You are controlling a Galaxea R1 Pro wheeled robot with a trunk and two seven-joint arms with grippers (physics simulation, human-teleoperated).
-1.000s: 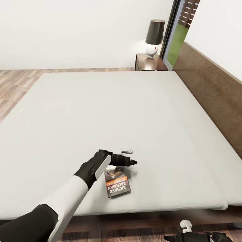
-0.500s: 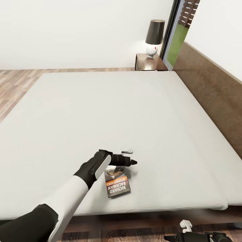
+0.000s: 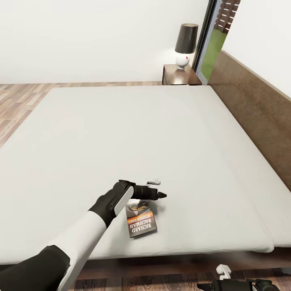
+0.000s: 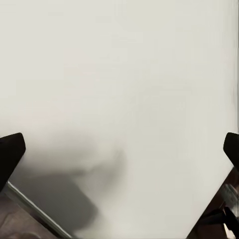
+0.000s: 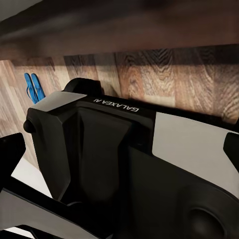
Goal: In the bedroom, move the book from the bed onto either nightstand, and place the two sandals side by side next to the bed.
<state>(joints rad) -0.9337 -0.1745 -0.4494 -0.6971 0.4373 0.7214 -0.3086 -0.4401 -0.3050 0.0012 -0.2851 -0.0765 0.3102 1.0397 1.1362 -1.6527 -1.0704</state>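
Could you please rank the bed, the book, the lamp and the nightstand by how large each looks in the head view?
1. bed, by far the largest.
2. lamp and nightstand: they look alike, so I won't rank them.
3. book, about the same again, though it lies much nearer the camera, so its place is unsure.

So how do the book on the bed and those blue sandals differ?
The book is one dark paperback with an orange band, lying flat on the bed beside the left gripper. The sandals are two bright blue ones lying side by side on the wood floor, far from any gripper. Both lie flat and ungripped.
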